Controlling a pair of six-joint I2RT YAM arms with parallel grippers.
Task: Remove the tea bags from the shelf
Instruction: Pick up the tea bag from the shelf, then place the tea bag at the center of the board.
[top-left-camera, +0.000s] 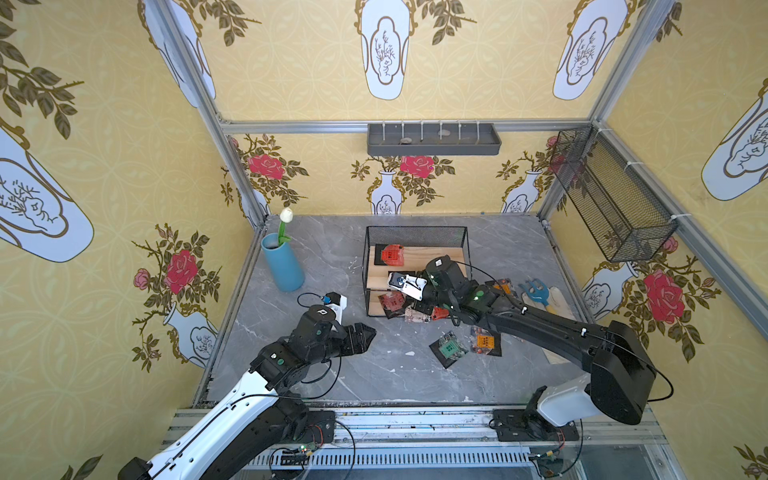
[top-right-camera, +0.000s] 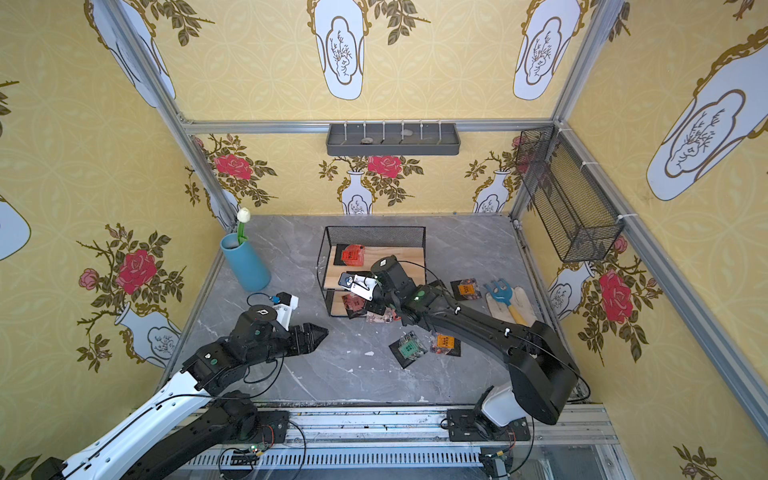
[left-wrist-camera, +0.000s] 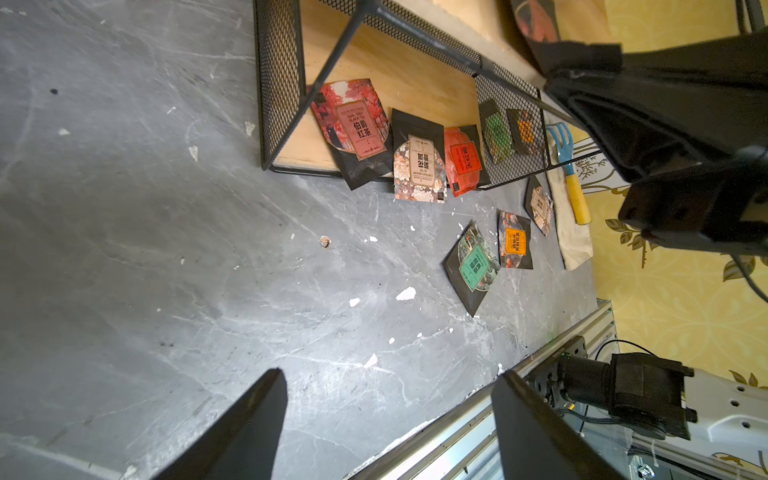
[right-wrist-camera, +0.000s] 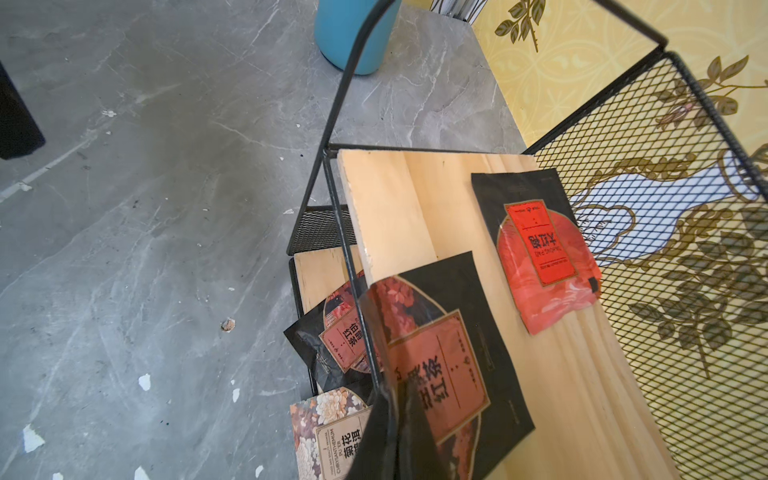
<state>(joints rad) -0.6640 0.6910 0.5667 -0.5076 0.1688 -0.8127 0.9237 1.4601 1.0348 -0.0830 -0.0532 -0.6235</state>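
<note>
— Right hand (right-wrist-camera: 399, 432): what state, and where?
— Pressed together on the near edge of the dark-red bag (right-wrist-camera: 440, 357), at the front of the upper board. Both fingers show in the wrist view, but the pinch itself is a judgement.
— Setting, largest first?
— Desk (top-left-camera: 374, 382); shelf (top-left-camera: 417, 237) standing on it, open front toward the arms; left hand (top-left-camera: 368, 332), spread, hovering over bare desk well apart from the shelf.
— And the bags?
— Upper board: the pinched one, with a bright-red bag (top-left-camera: 392, 254) nearer the mesh back. Lower board: three bags (left-wrist-camera: 419, 166) overhanging its front edge onto the desk. Already off: green bag (top-left-camera: 449, 347) and orange bag (top-left-camera: 484, 341), side by side on the desk.
— Which relation governs the coming move?
— The pinched bag's long side runs roughly along the right hand's reach, so a straight pull out through the open front should clear it. The right arm is nearer.
</note>
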